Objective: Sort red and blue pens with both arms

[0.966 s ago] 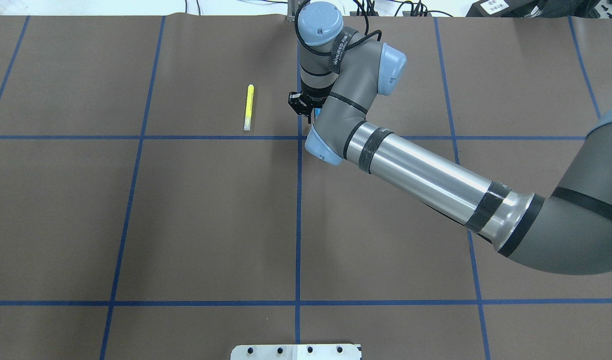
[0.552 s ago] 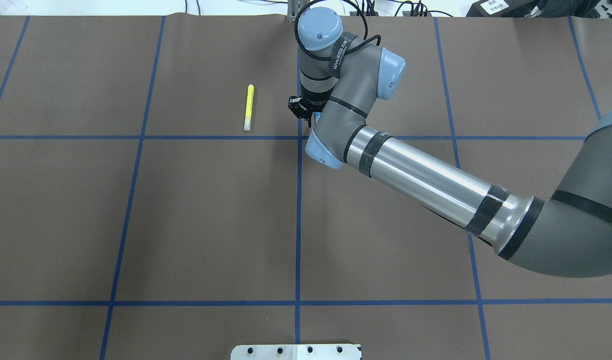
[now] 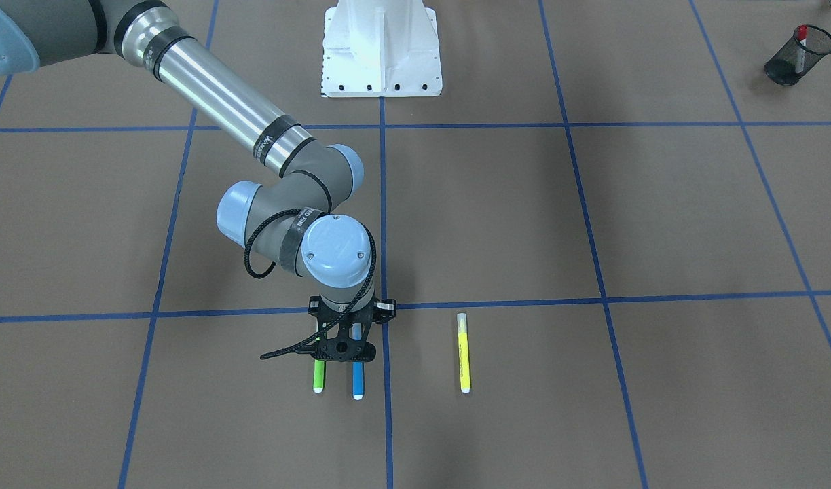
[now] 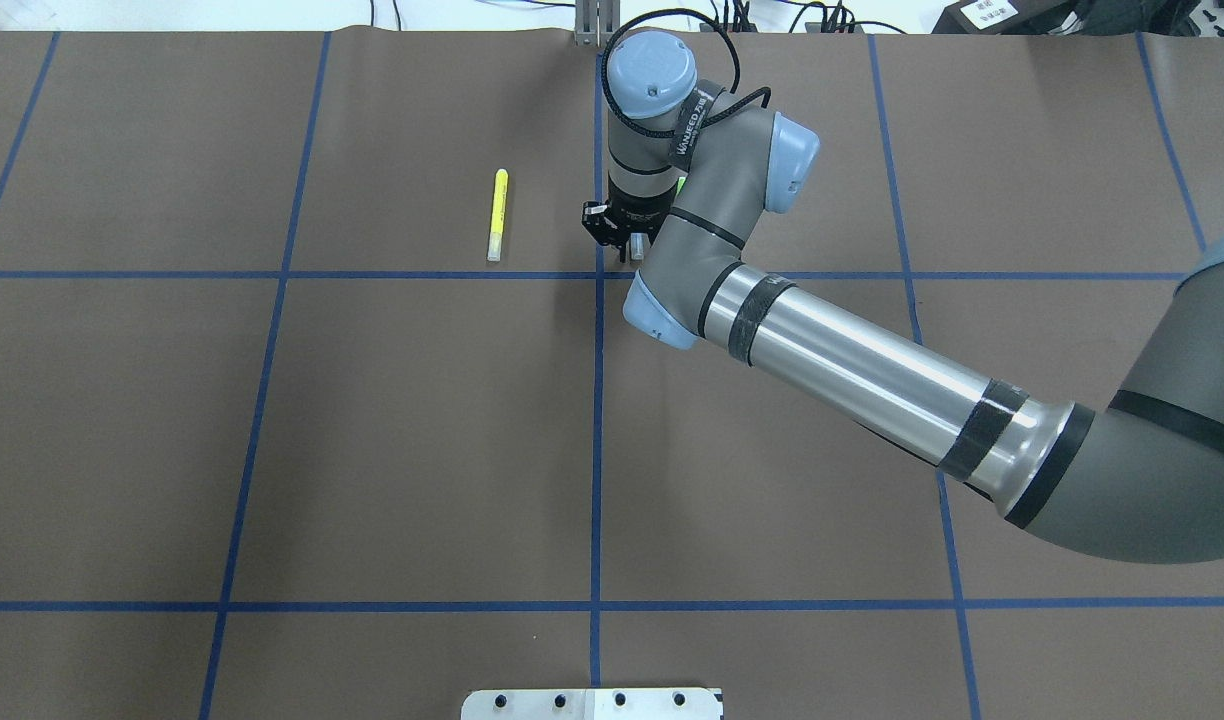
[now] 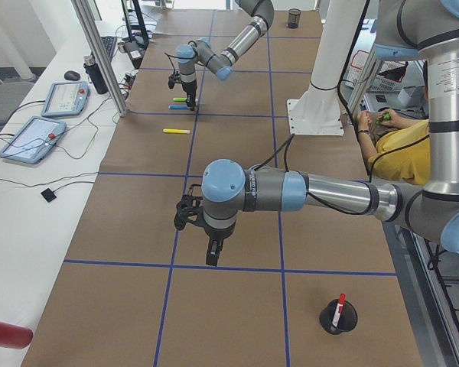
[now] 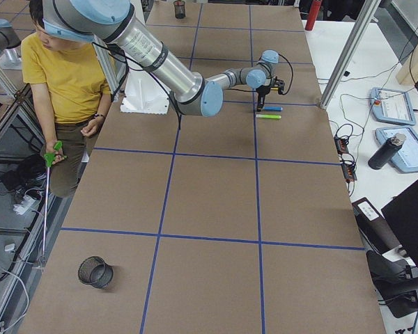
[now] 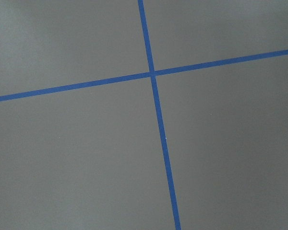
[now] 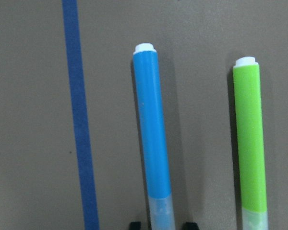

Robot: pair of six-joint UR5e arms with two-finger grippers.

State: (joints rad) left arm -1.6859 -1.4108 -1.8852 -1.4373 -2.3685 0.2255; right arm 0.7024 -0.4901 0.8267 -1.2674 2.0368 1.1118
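Bright, even overhead light fills every view. The right arm (image 4: 852, 370) throws a soft shadow on the worktop (image 4: 372, 450), and its silver tube gleams. The blue pen (image 8: 151, 134) close-up looks slightly soft, perhaps.

We see a table (image 4: 422, 450) covered in brown paper and divided into rectangles by blue tape lines (image 4: 596, 450). Along one long edge we note a white bench (image 5: 15, 206) carrying two tablets (image 5: 65, 98) and cables, with aluminium posts (image 5: 102, 57) rising beside it. Lighting is even; shadows are soft.
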